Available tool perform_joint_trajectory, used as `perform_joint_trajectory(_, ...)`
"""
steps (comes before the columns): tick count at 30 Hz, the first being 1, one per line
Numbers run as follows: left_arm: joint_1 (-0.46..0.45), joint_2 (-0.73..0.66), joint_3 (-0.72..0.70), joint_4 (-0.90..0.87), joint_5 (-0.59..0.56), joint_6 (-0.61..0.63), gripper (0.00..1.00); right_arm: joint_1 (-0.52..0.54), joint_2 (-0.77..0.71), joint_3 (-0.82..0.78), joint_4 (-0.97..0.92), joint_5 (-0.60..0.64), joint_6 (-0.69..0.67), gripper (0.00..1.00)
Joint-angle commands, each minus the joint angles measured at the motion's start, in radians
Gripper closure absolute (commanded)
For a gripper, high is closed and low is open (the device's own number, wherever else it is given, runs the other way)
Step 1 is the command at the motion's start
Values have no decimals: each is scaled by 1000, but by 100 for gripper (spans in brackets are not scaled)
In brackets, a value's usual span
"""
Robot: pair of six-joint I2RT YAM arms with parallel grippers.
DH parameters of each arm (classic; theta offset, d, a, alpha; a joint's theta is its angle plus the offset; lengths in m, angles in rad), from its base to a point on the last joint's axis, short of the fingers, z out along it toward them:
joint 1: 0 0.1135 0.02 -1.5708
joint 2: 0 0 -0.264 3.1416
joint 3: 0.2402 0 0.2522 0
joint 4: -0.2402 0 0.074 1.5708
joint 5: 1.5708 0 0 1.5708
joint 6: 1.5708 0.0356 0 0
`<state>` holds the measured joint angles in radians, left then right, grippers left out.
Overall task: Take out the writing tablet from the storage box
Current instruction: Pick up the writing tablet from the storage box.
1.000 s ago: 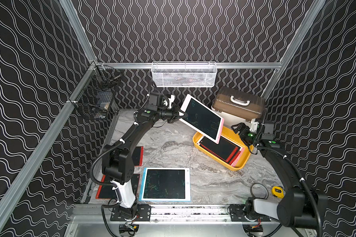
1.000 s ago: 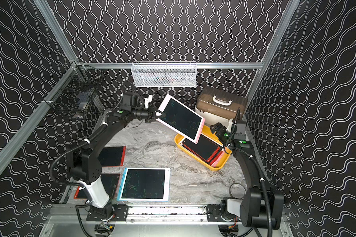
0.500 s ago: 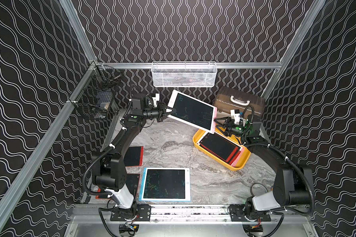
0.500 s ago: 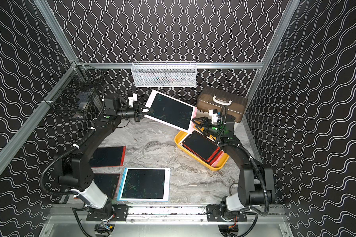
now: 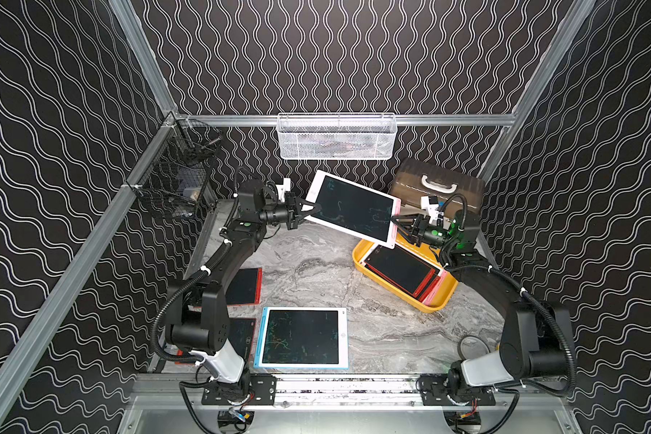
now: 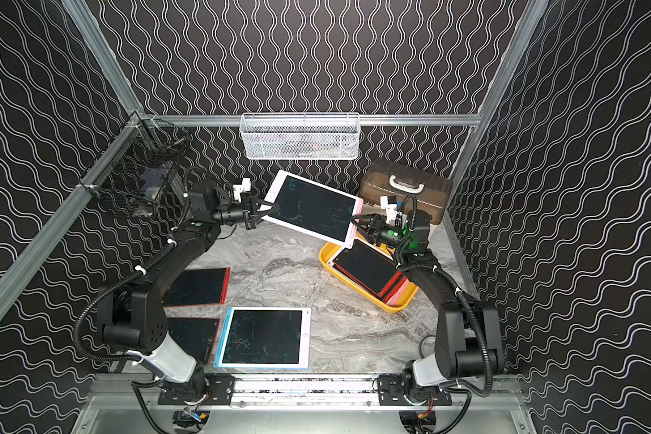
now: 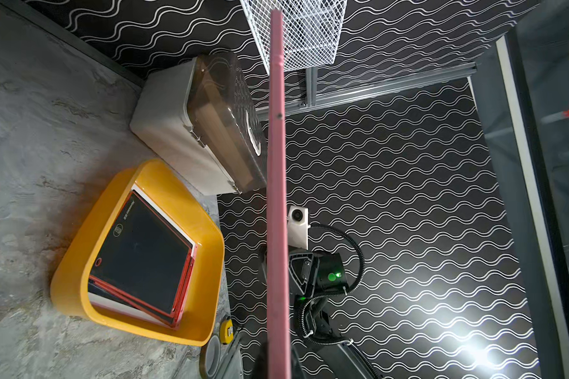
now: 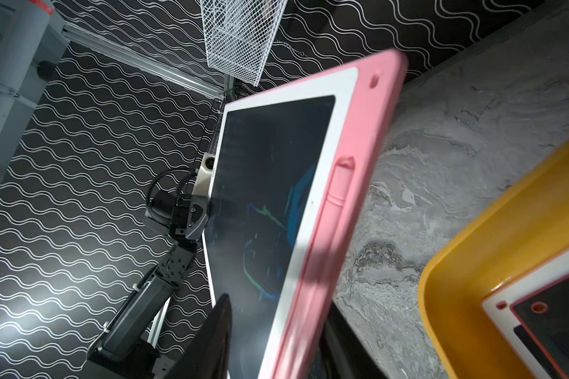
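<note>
Since a second ago the writing tablet (image 5: 352, 210) has swung away from its steep tilt over the storage box (image 5: 361, 252) and now lies flatter, and the right gripper (image 5: 397, 224) has risen from beside the box to the tablet's pink edge.

Now the tablet hangs in the air above the back of the worktop (image 5: 316, 270), between the two arms, screen up and sloping down toward the right. Its lower right corner is over the box's back left corner, clear of the box. The left gripper (image 5: 311, 207) pinches its white left edge, jaws pressed together on it. The right gripper's jaws stand on either side of the pink edge; they are closing but do not yet press on it.

The yellow box sits near the worktop's right edge with a stack of red tablets (image 5: 401, 268) inside. Behind it, in the back right corner, stands a case (image 5: 440, 184) with a brown lid. A blue tablet (image 5: 302, 337) lies flat at the front edge, and a red one (image 5: 245, 286) lies near the left edge.
</note>
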<state>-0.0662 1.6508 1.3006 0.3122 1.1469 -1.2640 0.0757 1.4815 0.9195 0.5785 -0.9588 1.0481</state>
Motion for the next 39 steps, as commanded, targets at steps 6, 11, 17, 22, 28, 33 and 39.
perform_joint_trajectory(6,5,15,-67,439,54,-285,100,1,-13,-15,119,-32,74,69)
perform_joint_trajectory(11,5,-22,-43,139,52,-49,100,1,-16,-10,114,-37,89,78)
perform_joint_trajectory(17,5,-51,135,-552,-50,481,100,1,12,-21,181,-38,168,85)
perform_joint_trajectory(22,5,-60,173,-679,-120,572,75,1,20,-34,242,-40,224,91)
perform_joint_trajectory(28,5,-84,172,-713,-183,587,33,1,-27,-69,204,-38,217,94)
perform_joint_trajectory(33,5,-109,248,-899,-312,705,5,1,-105,-99,40,-15,135,96)
perform_joint_trajectory(39,5,-148,360,-1161,-622,844,1,14,-189,-62,-310,68,-75,97)
